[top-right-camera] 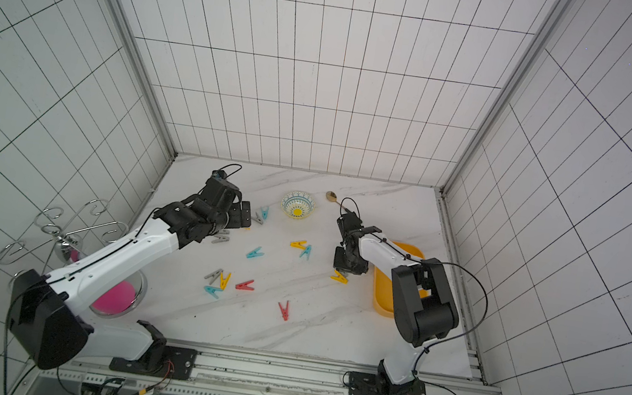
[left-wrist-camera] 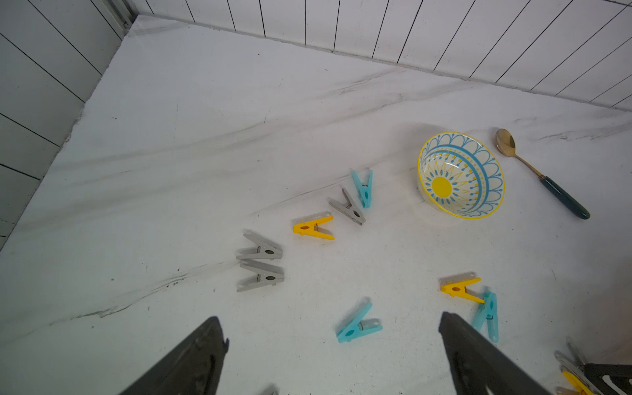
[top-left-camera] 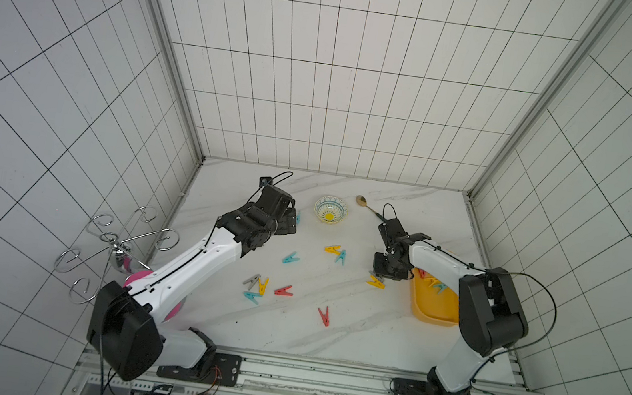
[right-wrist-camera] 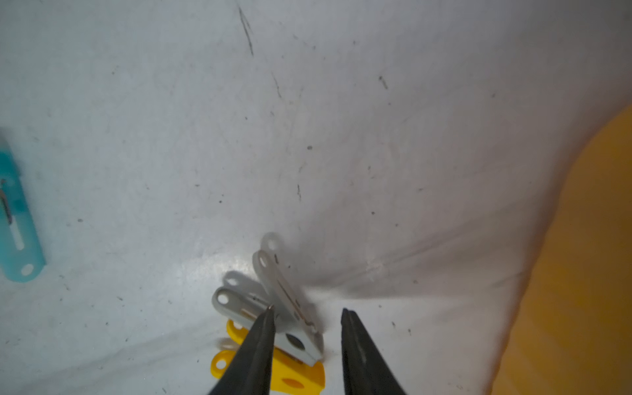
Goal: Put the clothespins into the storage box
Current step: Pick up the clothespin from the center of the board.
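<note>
The right pincer (right-wrist-camera: pixel 307 309) is reaching down to the white marble-patterned table (top-left-camera: pixel 348 346), just left of the shallow bright yellow plastic storage box (top-left-camera: pixel 431 309), which is sitting at the table's right edge. Its jaws are standing narrowly apart around a grey plastic clothespin (right-wrist-camera: pixel 285 290) that is lying across a yellow plastic clothespin (right-wrist-camera: pixel 294 378). One fingertip (right-wrist-camera: pixel 261 342) is touching the grey peg while the opposite one is standing clear, so nothing is being gripped. A few red, yellow and teal clothespins (top-left-camera: pixel 438 286) are lying inside the box, partly hidden by the arm. The left pincer (left-wrist-camera: pixel 329 316) is hanging over the far left of the table, jaws spread wide and holding nothing, with a teal-blue plastic clothespin (left-wrist-camera: pixel 357 325) lying on the table below the gap. Other loose clothespins (top-left-camera: pixel 260 285) are lying scattered across the middle. A small round patterned bowl (top-left-camera: pixel 330 209) and a gold spoon with a dark green handle (top-left-camera: pixel 362 201) are sitting at the far side
</note>
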Motion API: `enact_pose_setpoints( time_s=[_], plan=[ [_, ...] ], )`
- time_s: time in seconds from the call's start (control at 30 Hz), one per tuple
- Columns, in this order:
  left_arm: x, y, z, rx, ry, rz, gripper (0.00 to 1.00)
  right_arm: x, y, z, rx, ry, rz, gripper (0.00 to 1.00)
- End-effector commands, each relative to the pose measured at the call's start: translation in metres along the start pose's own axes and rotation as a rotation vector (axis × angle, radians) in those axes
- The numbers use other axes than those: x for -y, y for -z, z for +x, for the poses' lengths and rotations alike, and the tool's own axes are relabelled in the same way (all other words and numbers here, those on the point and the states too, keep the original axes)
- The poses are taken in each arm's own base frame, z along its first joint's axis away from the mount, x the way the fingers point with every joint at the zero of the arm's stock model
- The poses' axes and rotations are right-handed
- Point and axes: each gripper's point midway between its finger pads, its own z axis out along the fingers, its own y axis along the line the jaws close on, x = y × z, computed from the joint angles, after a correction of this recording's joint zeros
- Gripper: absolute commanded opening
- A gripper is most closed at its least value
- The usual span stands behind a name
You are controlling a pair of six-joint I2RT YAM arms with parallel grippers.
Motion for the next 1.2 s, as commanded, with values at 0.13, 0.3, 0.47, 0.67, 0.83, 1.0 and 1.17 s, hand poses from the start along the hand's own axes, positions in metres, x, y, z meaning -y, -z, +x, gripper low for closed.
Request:
enact_pose_setpoints(
  time_s=[0.13,0.3,0.47,0.67,0.83,1.0,1.17],
  plan=[
    [-0.001,0.002,-0.004,0.015,-0.001,-0.004,0.99,-0.008,0.007,-0.021,0.03,0.009,-0.01,0.37],
    [-0.001,0.001,-0.005,0.016,-0.007,-0.008,0.99,-0.012,0.002,-0.029,0.017,0.018,-0.007,0.36],
    [0.001,0.0,-0.007,0.016,-0.014,-0.009,0.99,-0.016,-0.002,-0.034,0.012,0.029,-0.01,0.36],
    [0.0,0.0,-0.008,0.02,-0.022,-0.018,0.99,-0.012,-0.016,-0.022,-0.038,0.039,0.007,0.27],
    [-0.002,0.0,-0.009,0.021,-0.021,-0.022,0.99,-0.007,-0.022,-0.019,-0.043,0.042,0.031,0.15],
    [-0.002,0.003,-0.012,0.031,-0.017,-0.018,0.99,-0.001,-0.015,-0.029,-0.011,0.034,0.047,0.07],
    [-0.008,0.007,-0.015,0.036,-0.01,-0.027,0.99,0.004,0.016,-0.05,0.048,0.029,0.045,0.06]
  ],
)
